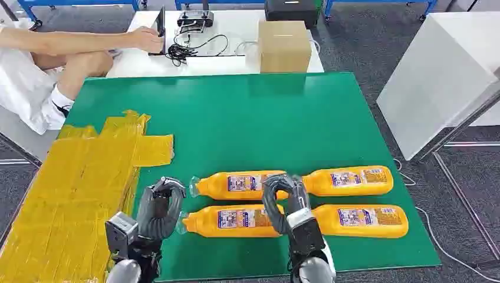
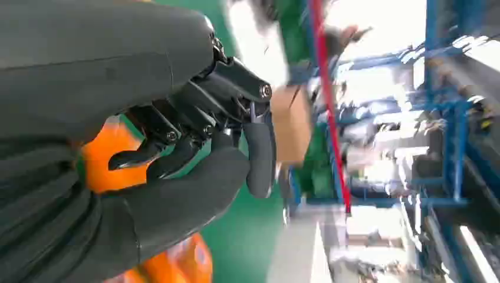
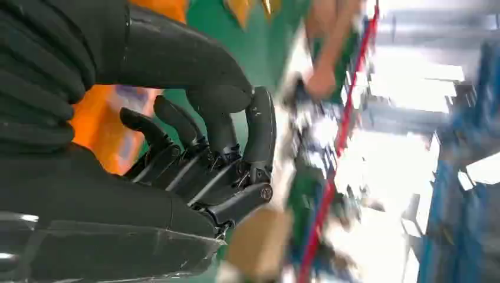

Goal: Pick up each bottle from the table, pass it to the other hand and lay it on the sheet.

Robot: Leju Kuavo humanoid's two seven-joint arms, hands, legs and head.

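Head view: left hand (image 1: 160, 207) nearest, fingers curled, empty, just left of bottle caps. Right hand (image 1: 284, 200) curled, empty, over gap between four bottles (image 1: 236, 220) lying in two rows on green table (image 1: 253, 118). Yellow sheet (image 1: 76, 188) at left.

Left wrist view: fingers (image 2: 177, 127) curled in, nothing held.

Right wrist view: fingers (image 3: 194, 141) curled, nothing held.

Risk: bottles lie close; closed hand descending may knock or roll neighbours, spoil grasp.

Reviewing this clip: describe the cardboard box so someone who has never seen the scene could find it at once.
Start at the green table; past its far edge stands a white table. The cardboard box sits at that table's right end. It is the plain brown block there; its neighbours are black cables and dark devices.
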